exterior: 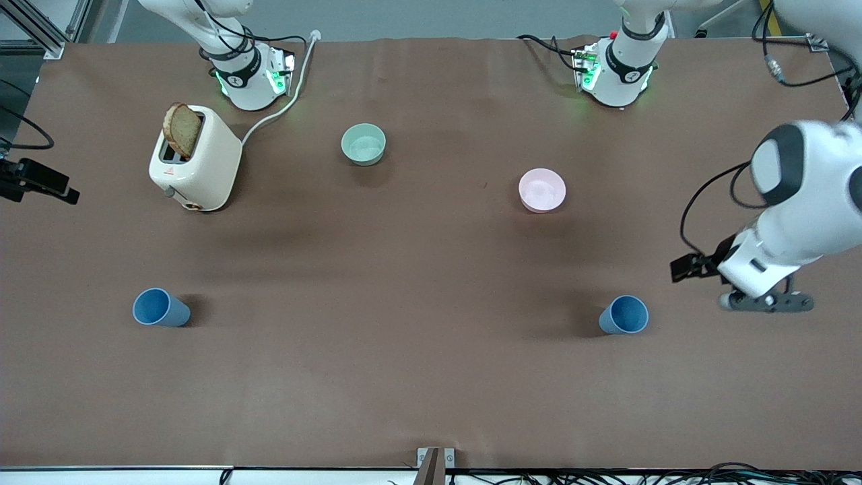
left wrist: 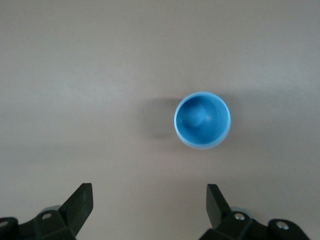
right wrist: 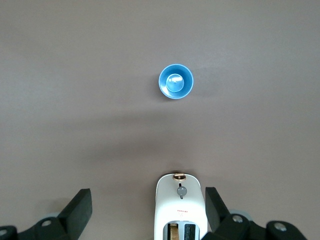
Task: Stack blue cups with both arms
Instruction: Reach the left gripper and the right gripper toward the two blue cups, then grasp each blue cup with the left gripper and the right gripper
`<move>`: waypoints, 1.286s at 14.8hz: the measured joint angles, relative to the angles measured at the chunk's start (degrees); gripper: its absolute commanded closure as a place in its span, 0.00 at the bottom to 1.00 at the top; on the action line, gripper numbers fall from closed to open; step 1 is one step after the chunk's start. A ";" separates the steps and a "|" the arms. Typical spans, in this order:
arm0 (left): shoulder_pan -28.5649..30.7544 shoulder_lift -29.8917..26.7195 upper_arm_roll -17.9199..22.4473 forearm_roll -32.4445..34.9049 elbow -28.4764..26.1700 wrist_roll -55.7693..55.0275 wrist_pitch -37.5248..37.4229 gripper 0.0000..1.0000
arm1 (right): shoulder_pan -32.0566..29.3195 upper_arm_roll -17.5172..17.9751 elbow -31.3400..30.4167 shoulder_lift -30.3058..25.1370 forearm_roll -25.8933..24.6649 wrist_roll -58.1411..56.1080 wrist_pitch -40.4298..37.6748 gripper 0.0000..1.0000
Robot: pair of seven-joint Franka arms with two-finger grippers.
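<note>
Blue cups standing upright, well apart on tabletop. Left gripper hovering spread beside one; right gripper spread over toaster. Centering jaws before descending advised.

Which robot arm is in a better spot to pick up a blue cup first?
The left arm. Its pincer hangs open close beside the blue cup at its end of the table. The right arm's pincer is above the toaster.
</note>
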 measured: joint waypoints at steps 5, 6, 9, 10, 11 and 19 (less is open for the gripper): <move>-0.22 10.21 -0.10 0.00 0.03 -1.39 11.88 0.19 | -0.27 -0.62 -0.24 7.56 -0.01 -0.53 9.45 0.00; -0.36 11.36 -0.17 0.00 0.16 -1.70 12.87 0.27 | -0.41 -0.69 -0.33 9.60 0.00 -1.27 12.15 0.00; -0.71 13.45 -0.25 0.00 0.39 -2.29 13.35 0.73 | -1.83 -0.72 -0.64 16.39 0.03 -4.15 19.45 0.00; -0.72 14.00 -0.25 0.00 0.43 -2.29 13.36 0.87 | -2.41 -0.72 -0.71 19.02 0.04 -5.23 22.14 0.00; -0.72 14.42 -0.26 0.00 0.50 -2.29 13.36 0.95 | -2.81 -0.72 -0.72 21.25 0.04 -6.34 24.30 0.00; -1.86 14.29 -2.30 -0.06 2.41 -7.68 13.22 1.00 | -4.45 -0.69 -0.70 31.94 5.57 -10.16 30.03 0.11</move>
